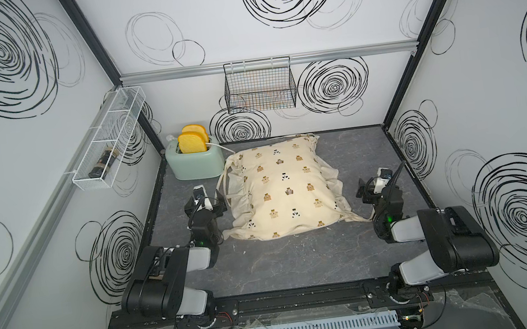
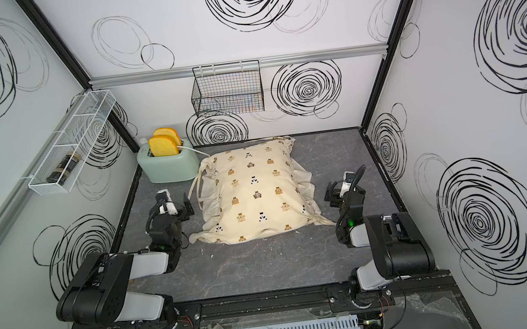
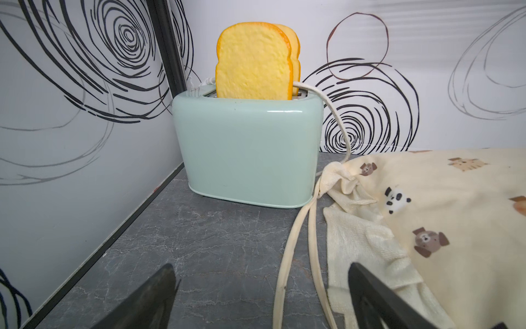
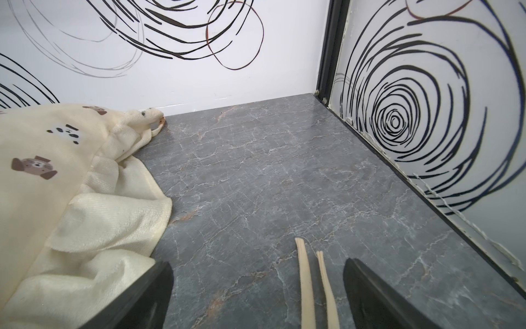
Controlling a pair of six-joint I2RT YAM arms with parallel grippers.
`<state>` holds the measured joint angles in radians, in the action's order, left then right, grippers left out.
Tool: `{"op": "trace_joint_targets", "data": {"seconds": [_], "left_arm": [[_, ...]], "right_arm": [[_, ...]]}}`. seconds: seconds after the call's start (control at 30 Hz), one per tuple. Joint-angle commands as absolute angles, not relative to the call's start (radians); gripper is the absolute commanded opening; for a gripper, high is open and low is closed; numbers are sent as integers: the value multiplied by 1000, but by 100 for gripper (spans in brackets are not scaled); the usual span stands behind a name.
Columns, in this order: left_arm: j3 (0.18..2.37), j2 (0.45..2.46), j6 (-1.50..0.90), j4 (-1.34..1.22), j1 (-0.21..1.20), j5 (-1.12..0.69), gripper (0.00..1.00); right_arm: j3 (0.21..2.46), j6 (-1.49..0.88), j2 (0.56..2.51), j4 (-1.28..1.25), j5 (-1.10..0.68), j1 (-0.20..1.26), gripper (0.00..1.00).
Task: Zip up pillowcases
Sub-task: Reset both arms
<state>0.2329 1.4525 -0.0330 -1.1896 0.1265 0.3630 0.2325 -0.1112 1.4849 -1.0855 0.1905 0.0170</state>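
The cream pillowcase, printed with small bears and pandas, covers a plump pillow lying in the middle of the grey table. Its ruffled edge shows in the left wrist view and the right wrist view. No zipper shows in any view. My left gripper stands open just left of the pillow, with two cream ties lying on the table between its fingers. On the pillow's right, my right gripper is open too, over two tie ends.
A mint toaster with two yellow bread slices stands at the back left, touching the pillow's corner. A black wire basket hangs on the back wall. A white wire rack on the left wall holds a dark bottle.
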Motion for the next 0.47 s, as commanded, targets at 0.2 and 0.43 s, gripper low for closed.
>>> {"op": "trace_joint_targets", "data": {"seconds": [0.2,0.43], "left_arm": [[174,1503,-19,-1417,110,323,96],[170,1497,-23,-1416,106,318,96]], "right_arm": [[257,-102,1481,-1105,211,32,98],[246,-102,1472,-1117,209,31,98]]}}
